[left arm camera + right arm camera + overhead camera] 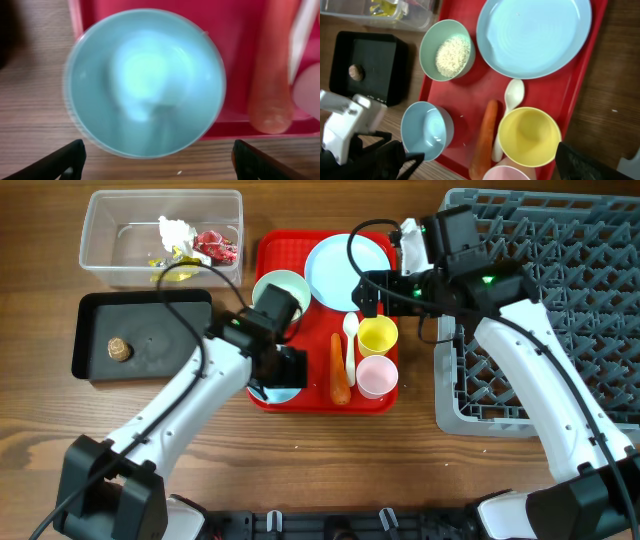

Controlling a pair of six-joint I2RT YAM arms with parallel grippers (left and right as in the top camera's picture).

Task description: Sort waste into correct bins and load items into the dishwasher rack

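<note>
Rice (452, 55) in bowl (431, 47); lump (119, 348) in black tray (160, 315) (wrappers (215, 246) in tub (105, 235)); left gripper (159, 151), right gripper (480, 154) wide

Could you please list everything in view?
clear tub: 1, clear, far left
tissue: 1, white, in clear tub
red wrapper, yellow wrapper: 1 each, clear tub
black tray: 1, black, left
brown lump: 1, brown, in black tray
red tray: 1, red, centre
plate: 1, light blue, red tray
rice bowl: 1, pale green, on red tray
empty bowl: 1, pale blue, red tray's near-left corner
carrot: 1, orange, red tray
spoon: 1, white, beside carrot
yellow cup, pink cup: 1 each, red tray
rack: 1, grey, right
left gripper: open, above empty bowl
right gripper: open, above red tray
</note>
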